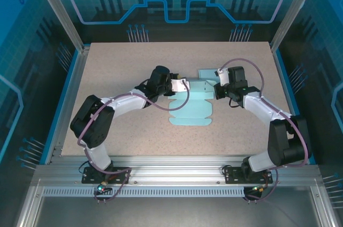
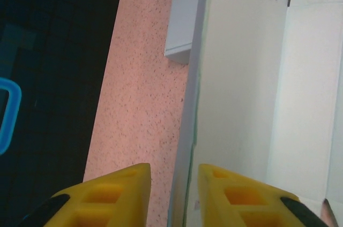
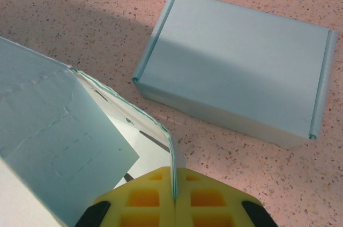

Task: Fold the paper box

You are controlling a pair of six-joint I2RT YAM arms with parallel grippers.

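Note:
The light blue paper box (image 1: 190,110) lies part-folded mid-table, its near panel flat and its far end raised. My left gripper (image 1: 184,84) is at the far-left wall; in the left wrist view the gripper (image 2: 174,184) is open, its yellow fingers (image 2: 115,195) straddling the upright wall edge (image 2: 187,130), with the white inside panel (image 2: 241,77) to the right. My right gripper (image 1: 217,90) is at the far-right side. In the right wrist view the gripper (image 3: 174,187) is shut on the thin edge of a raised flap (image 3: 134,112).
A finished, closed blue box (image 1: 209,72) sits on the speckled table (image 1: 118,77) just behind the right gripper, large in the right wrist view (image 3: 236,72). Aluminium frame posts (image 1: 59,7) and blue walls ring the table.

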